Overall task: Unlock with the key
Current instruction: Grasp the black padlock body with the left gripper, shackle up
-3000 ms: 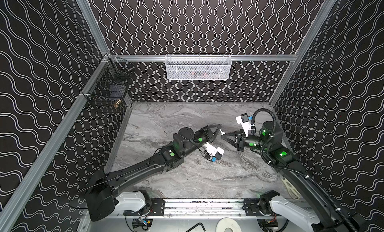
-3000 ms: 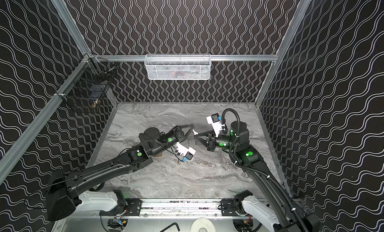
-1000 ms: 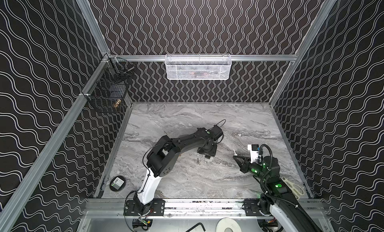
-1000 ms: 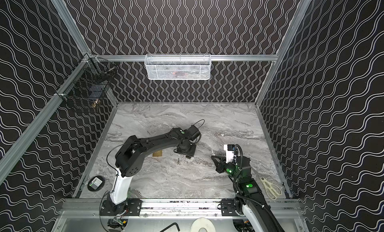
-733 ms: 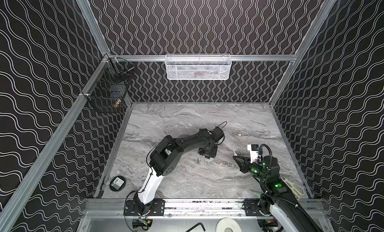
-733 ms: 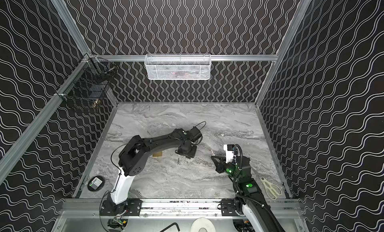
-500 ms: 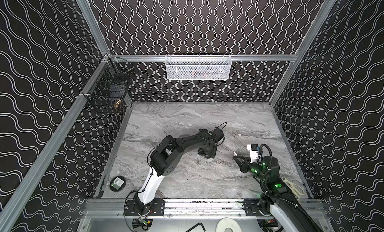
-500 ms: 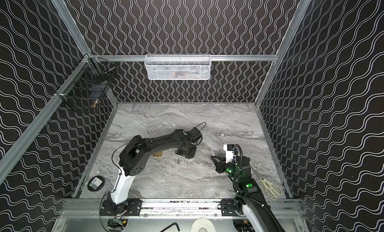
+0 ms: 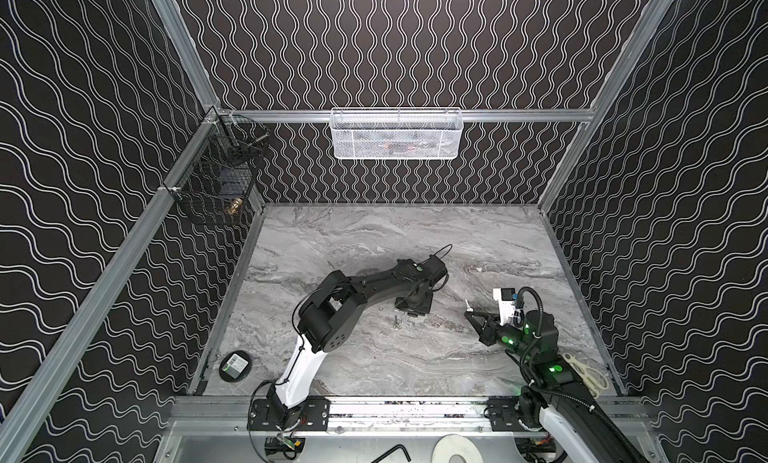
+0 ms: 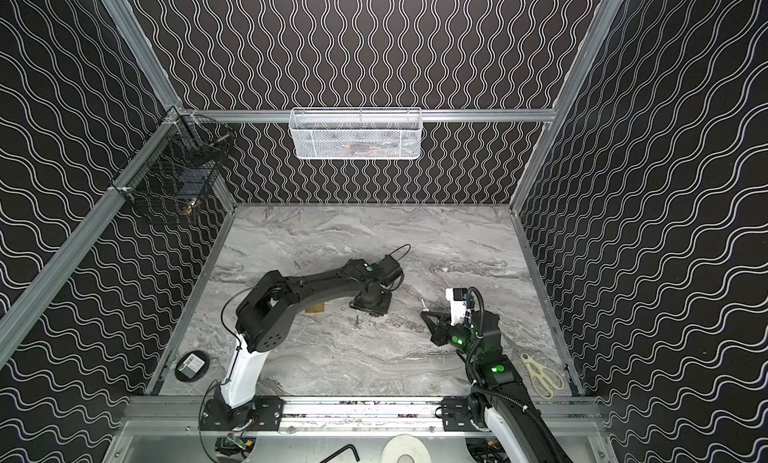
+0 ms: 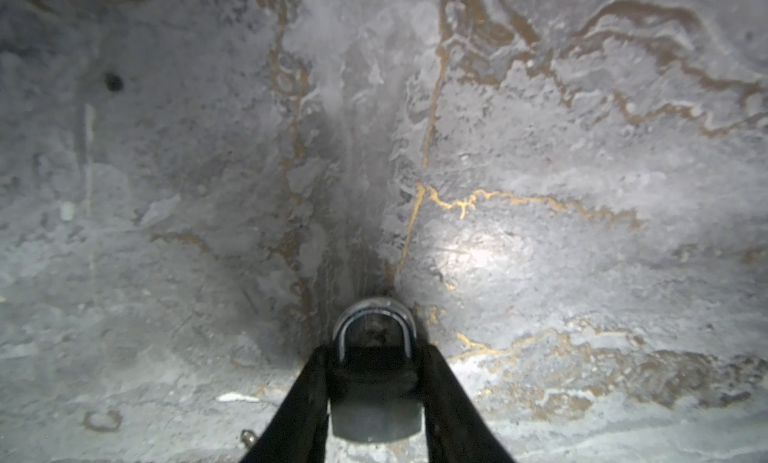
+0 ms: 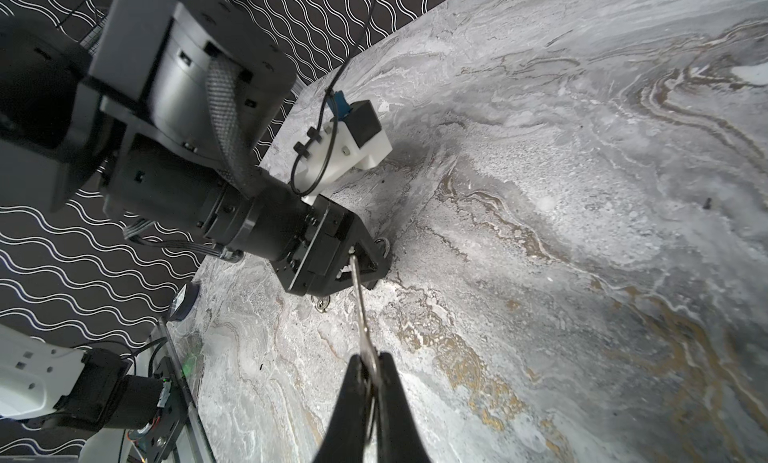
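A dark padlock [image 11: 374,398] with a silver shackle lies on the marble table [image 11: 540,232]. My left gripper [image 11: 374,382] points straight down over it, and its black fingers [image 11: 307,398] press against both sides of the lock body. In both top views that gripper [image 9: 411,308] [image 10: 370,305] covers the padlock. My right gripper [image 12: 370,363] is shut on a silver key [image 12: 360,311], whose blade points at the left gripper [image 12: 332,270]. In a top view the right gripper [image 9: 470,313] hovers to the right of the lock, apart from it.
A small metal ring with a key [image 9: 397,321] [image 10: 357,323] lies just in front of the left gripper. A tan block [image 10: 314,309] shows under the left arm. Scissors [image 10: 540,373] lie at the front right, a black disc [image 9: 234,363] at the front left. Wire baskets [image 9: 397,135] [image 9: 216,182] hang on the walls.
Since three seconds ago both arms have drawn apart and the left gripper has come down over the padlock. In the last second its jaws have narrowed onto the lock. The right arm has held still.
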`<action>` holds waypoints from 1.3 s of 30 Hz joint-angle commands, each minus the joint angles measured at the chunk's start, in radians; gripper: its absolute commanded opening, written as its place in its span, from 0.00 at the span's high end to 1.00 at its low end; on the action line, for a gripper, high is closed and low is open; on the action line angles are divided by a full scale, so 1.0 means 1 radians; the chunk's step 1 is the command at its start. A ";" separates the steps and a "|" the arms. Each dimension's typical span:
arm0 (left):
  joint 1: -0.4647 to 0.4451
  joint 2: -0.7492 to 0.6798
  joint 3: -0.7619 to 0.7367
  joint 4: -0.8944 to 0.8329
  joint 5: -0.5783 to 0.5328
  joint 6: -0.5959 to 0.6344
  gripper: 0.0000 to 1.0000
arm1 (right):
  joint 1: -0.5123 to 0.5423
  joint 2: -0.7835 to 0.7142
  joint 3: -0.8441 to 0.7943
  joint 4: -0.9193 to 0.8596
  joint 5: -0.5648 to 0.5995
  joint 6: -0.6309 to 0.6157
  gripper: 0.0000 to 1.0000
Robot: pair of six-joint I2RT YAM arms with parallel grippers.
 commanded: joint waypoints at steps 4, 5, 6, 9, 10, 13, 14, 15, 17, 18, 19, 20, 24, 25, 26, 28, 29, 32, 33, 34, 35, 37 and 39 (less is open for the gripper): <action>0.033 -0.113 -0.086 0.207 0.048 -0.071 0.70 | 0.003 0.052 0.015 0.047 -0.003 -0.008 1.00; 0.048 -0.139 -0.118 0.262 0.068 -0.092 0.71 | 0.003 0.070 0.021 0.051 0.003 -0.009 1.00; 0.060 -0.163 -0.154 0.321 0.094 -0.112 0.72 | 0.003 0.089 0.027 0.054 0.009 -0.009 1.00; 0.088 -0.239 -0.246 0.485 0.127 -0.172 0.73 | 0.023 0.140 0.041 0.079 0.046 -0.001 1.00; 0.100 -0.260 -0.271 0.531 0.139 -0.190 0.73 | 0.039 0.158 0.042 0.101 0.069 0.008 1.00; 0.130 -0.315 -0.355 0.694 0.180 -0.255 0.73 | 0.133 0.233 0.059 0.163 0.169 0.039 1.00; 0.135 -0.330 -0.385 0.746 0.185 -0.275 0.74 | 0.178 0.262 0.067 0.179 0.218 0.050 1.00; 0.141 -0.347 -0.417 0.800 0.183 -0.302 0.74 | 0.244 0.296 0.078 0.196 0.284 0.063 1.00; 0.143 -0.381 -0.481 0.898 0.156 -0.342 0.75 | 0.341 0.353 0.087 0.233 0.406 0.104 1.00; 0.144 -0.398 -0.516 0.942 0.135 -0.366 0.76 | 0.374 0.383 0.082 0.254 0.467 0.143 1.00; 0.145 -0.413 -0.552 0.983 0.118 -0.391 0.76 | 0.391 0.407 0.068 0.286 0.498 0.179 1.00; 0.145 -0.426 -0.585 1.023 0.107 -0.415 0.76 | 0.401 0.424 0.057 0.315 0.520 0.208 1.00; 0.144 -0.454 -0.708 1.186 0.092 -0.510 0.78 | 0.467 0.483 0.064 0.352 0.600 0.268 1.00; 0.143 -0.458 -0.730 1.212 0.092 -0.527 0.79 | 0.483 0.500 0.079 0.346 0.610 0.263 1.00; 0.143 -0.460 -0.743 1.226 0.091 -0.535 0.79 | 0.492 0.514 0.092 0.342 0.613 0.260 1.00; 0.143 -0.466 -0.758 1.226 0.093 -0.541 0.81 | 0.504 0.549 0.115 0.349 0.607 0.252 1.00; 0.143 -0.467 -0.762 1.227 0.096 -0.540 0.81 | 0.509 0.562 0.120 0.361 0.600 0.251 1.00; 0.143 -0.465 -0.762 1.217 0.113 -0.534 0.85 | 0.524 0.603 0.135 0.389 0.585 0.246 1.00; 0.143 -0.460 -0.761 1.224 0.125 -0.534 0.90 | 0.527 0.618 0.142 0.395 0.578 0.242 1.00; 0.143 -0.454 -0.759 1.229 0.136 -0.531 0.94 | 0.531 0.632 0.149 0.402 0.571 0.238 1.00; 0.143 -0.450 -0.760 1.237 0.143 -0.535 0.98 | 0.533 0.643 0.153 0.412 0.567 0.234 1.00; 0.143 -0.442 -0.765 1.265 0.158 -0.539 1.00 | 0.537 0.661 0.164 0.421 0.562 0.233 1.00; 0.142 -0.440 -0.765 1.269 0.160 -0.539 1.00 | 0.541 0.667 0.172 0.423 0.560 0.229 1.00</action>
